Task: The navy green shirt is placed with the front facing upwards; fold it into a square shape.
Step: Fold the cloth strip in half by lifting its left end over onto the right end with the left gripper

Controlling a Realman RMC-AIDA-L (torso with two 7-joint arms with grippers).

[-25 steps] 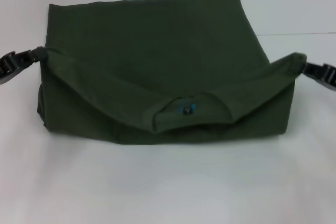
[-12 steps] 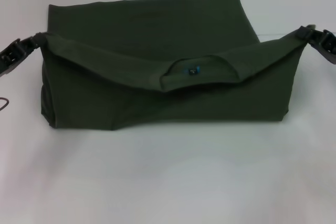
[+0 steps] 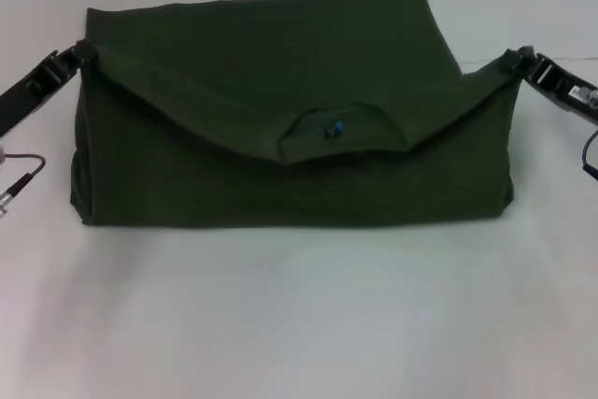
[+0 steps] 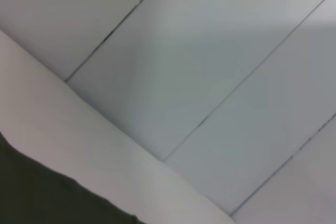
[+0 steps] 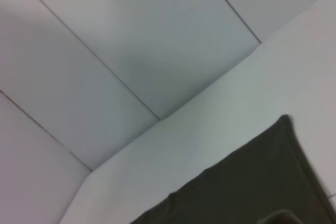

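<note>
White table [image 3: 299, 324] around, nothing blocked. Shirt [image 3: 280, 184] lay long side-to-side, collar toward robot. Left gripper [image 3: 77, 55] and right gripper [image 3: 517, 59] clenched on lifted corners.

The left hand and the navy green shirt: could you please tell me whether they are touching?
Touching. In the head view the left hand pinches the corner of the navy green shirt, lifting that edge into a taut fold.

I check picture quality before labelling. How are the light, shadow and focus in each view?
Head view: soft even light, no glare; a faint shadow under the shirt on the table; edges slightly soft; left gripper and right gripper hold its corners. Left wrist view: mostly pale wall panels, shirt only a dark blurred corner. Right wrist view: similar, shirt edge soft.
</note>
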